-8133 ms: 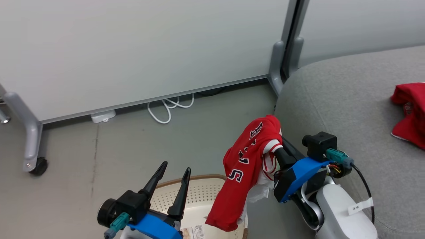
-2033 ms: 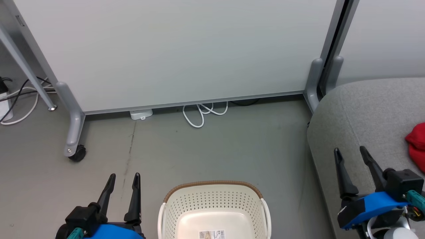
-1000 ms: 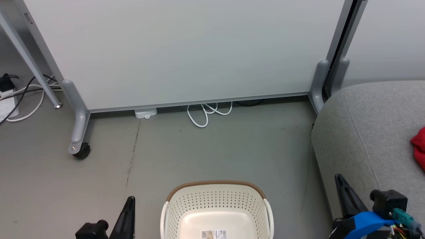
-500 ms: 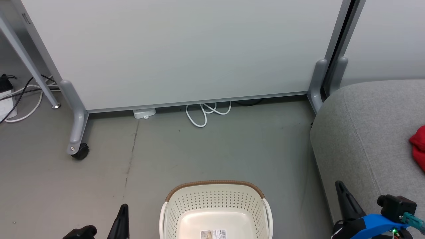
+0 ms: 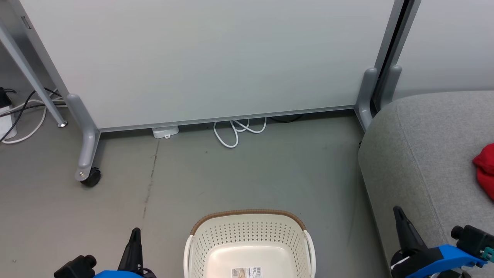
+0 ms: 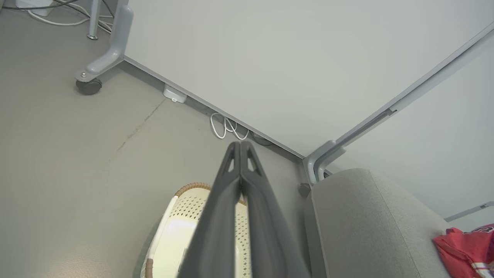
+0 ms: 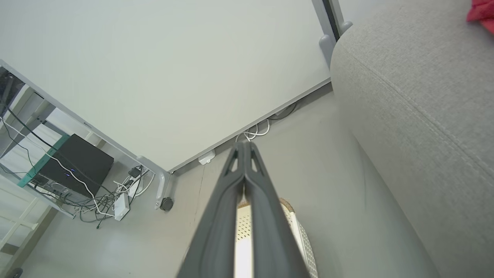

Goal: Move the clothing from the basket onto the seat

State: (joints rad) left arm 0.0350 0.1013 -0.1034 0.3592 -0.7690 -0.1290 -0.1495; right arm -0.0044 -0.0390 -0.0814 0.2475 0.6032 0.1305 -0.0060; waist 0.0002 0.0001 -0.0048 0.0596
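my left jaws are clenched on nothing: in the left wrist view their two dark fingers (image 6: 231,200) meet tip to tip. my right jaws are clenched the same way, fingers (image 7: 239,200) pressed together with nothing between them. in the head view both sit low, one on each side of the basket (image 5: 249,212), well apart from it. i read that as a parked pose, since nothing here wants gripping.

the basket stands on the floor just beside the seat (image 5: 417,146), near enough for a short carry. the part of its inside that i can see holds no cloth. the clothing (image 5: 485,170) lies on the seat's top, at the far right edge of the head view, touching the grey fabric and well apart from the basket. that is where the task wants it, so i judge the job done or nearly so.

a label (image 5: 247,272) with a barcode is stuck to the basket's floor, its print too small to read. in the left wrist view the red cloth shows a scrap of dark-and-white lettering that i cannot make out.
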